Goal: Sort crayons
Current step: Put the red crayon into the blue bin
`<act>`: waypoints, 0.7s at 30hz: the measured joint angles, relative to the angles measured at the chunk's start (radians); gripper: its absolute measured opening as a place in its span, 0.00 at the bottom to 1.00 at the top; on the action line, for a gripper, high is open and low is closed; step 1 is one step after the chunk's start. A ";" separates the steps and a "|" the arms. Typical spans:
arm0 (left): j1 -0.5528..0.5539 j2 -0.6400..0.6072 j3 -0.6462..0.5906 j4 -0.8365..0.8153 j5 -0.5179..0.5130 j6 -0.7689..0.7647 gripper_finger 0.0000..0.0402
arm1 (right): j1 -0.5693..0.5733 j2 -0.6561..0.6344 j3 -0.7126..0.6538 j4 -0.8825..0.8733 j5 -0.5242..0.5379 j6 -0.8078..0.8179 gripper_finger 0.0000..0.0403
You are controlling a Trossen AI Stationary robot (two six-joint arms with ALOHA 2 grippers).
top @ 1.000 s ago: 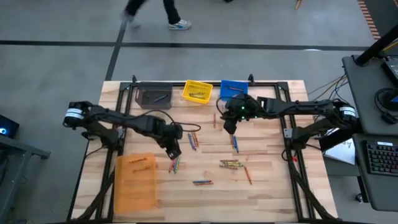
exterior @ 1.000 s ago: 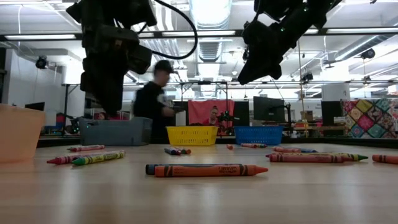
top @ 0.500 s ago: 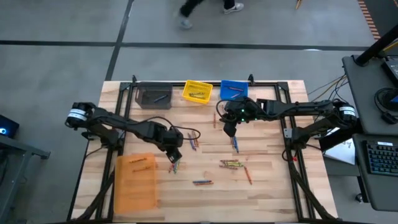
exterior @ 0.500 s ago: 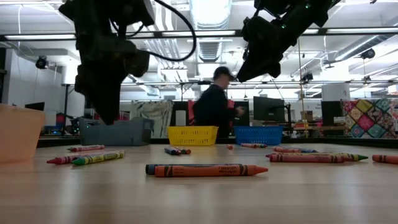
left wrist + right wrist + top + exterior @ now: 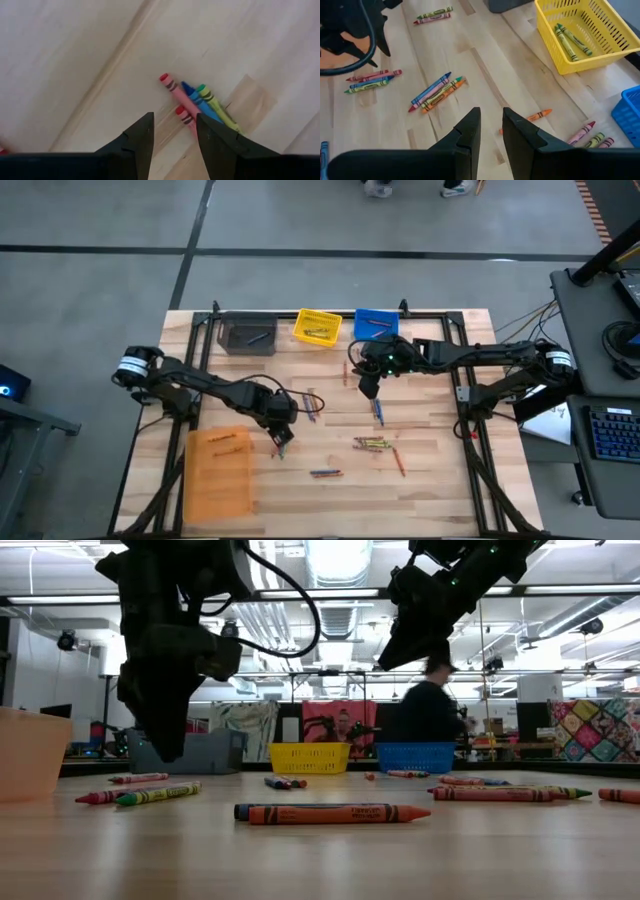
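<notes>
No legible text; crayon (image 5: 332,813) label print too blurred.

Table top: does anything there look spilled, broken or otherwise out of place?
Nothing looks damaged. The crayons lie loose in small clusters on the wooden table, for example one group right of centre and a pair near the front. That is a scatter, but none looks broken. The yellow bin and blue bin stand upright at the back.

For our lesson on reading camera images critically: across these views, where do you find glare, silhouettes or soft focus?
Low view: ceiling lights glare, both arms are backlit silhouettes, and the nearest crayon is sharp while the room behind is softer. Left wrist view: the left gripper fingers are dark and blurred, the crayon cluster soft. High view: even light, faint shadows.
</notes>
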 joint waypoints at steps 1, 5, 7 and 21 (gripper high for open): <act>-0.002 0.006 0.000 0.004 0.000 -0.002 0.32 | 0.000 0.000 0.000 0.000 0.001 0.000 0.17; -0.007 0.026 0.000 0.003 0.000 -0.007 0.32 | 0.002 0.000 0.000 0.000 0.001 0.001 0.18; -0.009 0.026 0.000 0.005 0.000 -0.011 0.32 | 0.004 0.000 0.000 0.000 0.001 0.001 0.18; -0.039 0.027 -0.018 0.031 -0.019 -0.059 0.32 | 0.011 0.001 0.001 0.000 0.000 0.002 0.18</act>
